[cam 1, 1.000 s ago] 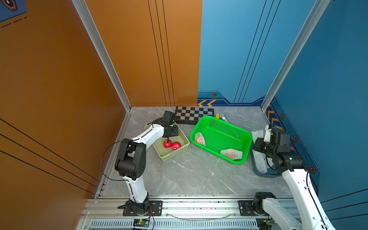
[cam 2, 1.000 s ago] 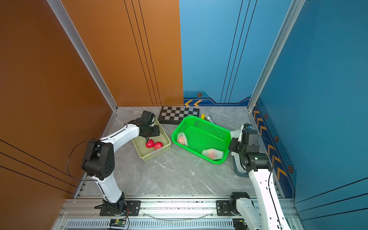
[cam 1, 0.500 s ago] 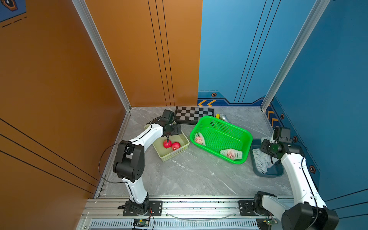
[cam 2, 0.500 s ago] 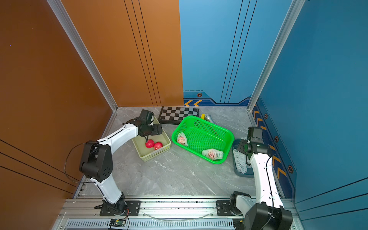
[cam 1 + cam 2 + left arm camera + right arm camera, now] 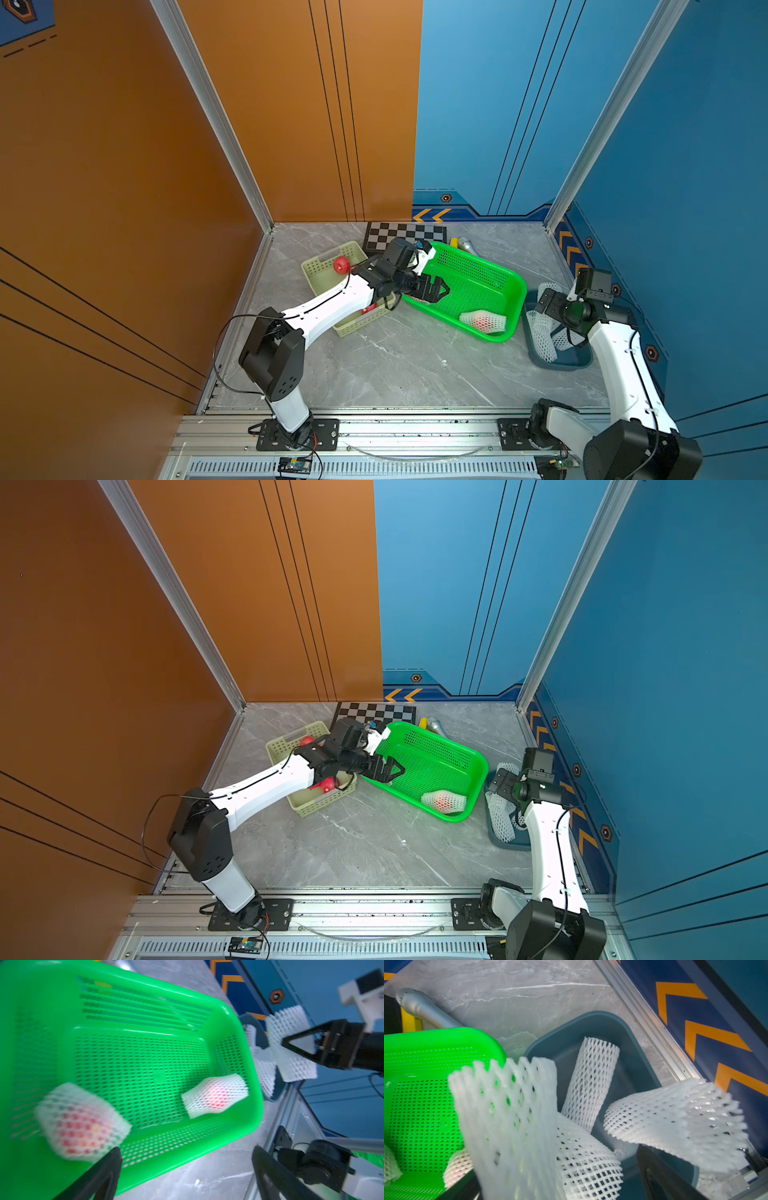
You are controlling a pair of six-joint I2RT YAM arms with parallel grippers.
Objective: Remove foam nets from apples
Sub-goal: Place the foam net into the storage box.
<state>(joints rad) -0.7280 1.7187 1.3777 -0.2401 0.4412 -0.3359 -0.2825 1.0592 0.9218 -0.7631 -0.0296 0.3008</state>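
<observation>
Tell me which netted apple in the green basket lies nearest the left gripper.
The netted apple right beside the left gripper. The other netted apple lies farther off, at the green basket's end next to the blue tray.

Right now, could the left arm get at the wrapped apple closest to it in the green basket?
Probably yes. The left gripper hangs open over the green basket, and the near netted apple lies uncovered just ahead of its fingers, with nothing between. Blur hides the exact gap.

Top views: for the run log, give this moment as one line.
left jaws: open over green perforated plastic basket | right jaws: open over blue-grey tub | netted red apples: two
</observation>
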